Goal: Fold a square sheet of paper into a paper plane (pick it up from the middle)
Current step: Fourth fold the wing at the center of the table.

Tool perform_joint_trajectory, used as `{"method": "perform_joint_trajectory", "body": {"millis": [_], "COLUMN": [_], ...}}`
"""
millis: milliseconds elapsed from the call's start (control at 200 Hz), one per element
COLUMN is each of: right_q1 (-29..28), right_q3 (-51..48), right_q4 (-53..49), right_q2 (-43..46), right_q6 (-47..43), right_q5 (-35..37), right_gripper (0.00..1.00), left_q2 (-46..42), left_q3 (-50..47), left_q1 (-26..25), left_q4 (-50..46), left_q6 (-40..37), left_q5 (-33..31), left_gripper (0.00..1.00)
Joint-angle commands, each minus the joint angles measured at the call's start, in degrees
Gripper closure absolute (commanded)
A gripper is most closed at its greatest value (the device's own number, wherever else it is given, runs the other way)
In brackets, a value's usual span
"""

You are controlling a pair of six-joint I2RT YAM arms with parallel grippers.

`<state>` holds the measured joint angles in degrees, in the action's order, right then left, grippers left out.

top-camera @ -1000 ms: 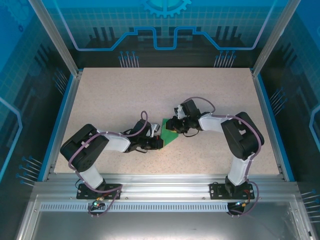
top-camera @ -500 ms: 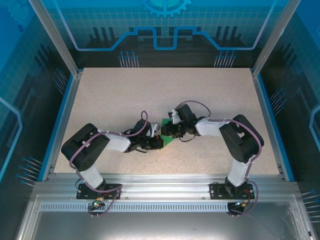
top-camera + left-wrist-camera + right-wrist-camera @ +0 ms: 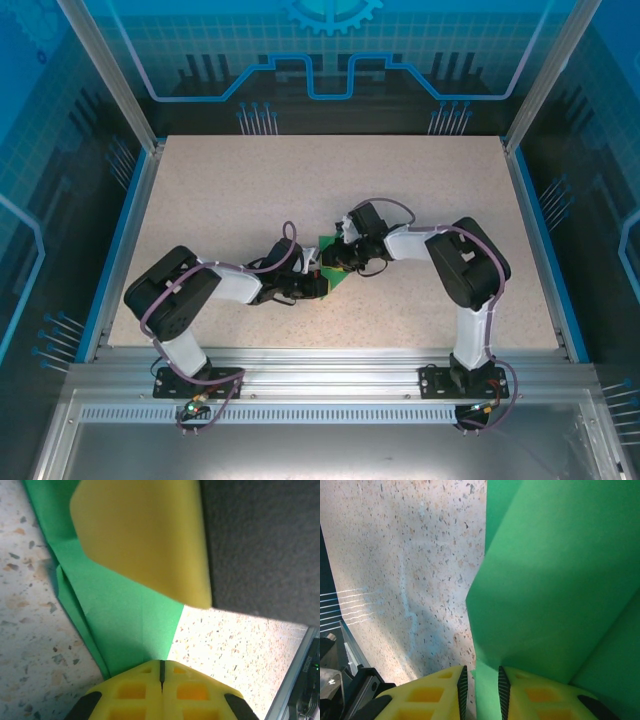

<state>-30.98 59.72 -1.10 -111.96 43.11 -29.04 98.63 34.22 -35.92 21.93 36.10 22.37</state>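
Both grippers met mid-table: left gripper point(image 3: 161, 680) pinched shut, pinning the green paper point(image 3: 130, 630); right gripper point(image 3: 481, 680) held open around a raised flap, apparently for folding.

Even, bright overhead light fills the top view, sharp throughout, with a pale sheen on the metal rail point(image 3: 320, 415). In both wrist views the yellow fingers point(image 3: 161, 692) nearest the lens blur, and soft shadows darken the table point(image 3: 395, 580) beside them.
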Motion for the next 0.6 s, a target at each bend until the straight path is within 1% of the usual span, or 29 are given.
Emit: {"method": "perform_joint_trajectory", "body": {"millis": [0, 190, 595], "right_q1": [3.9, 5.1, 6.8], "right_q3": [2.8, 6.7, 13.7], "right_q4": [-1.0, -3.9, -8.8], "right_q2": [-2.6, -4.0, -7.2], "right_q6": [-2.9, -4.7, -5.5], "right_q5": [7.0, 6.9, 9.7], "right_gripper": [0.73, 0.73, 0.72], "left_q2": [4.4, 4.6, 4.3], "left_q3": [-3.5, -3.7, -3.9], "left_q1": [-0.7, -0.7, -0.7], "left_q4": [-9.3, -9.6, -10.3], "left_q6": [-0.2, -0.3, -0.7], "left_q5": [-1.6, -1.8, -1.8], "left_gripper": [1.0, 1.0, 1.0]}}
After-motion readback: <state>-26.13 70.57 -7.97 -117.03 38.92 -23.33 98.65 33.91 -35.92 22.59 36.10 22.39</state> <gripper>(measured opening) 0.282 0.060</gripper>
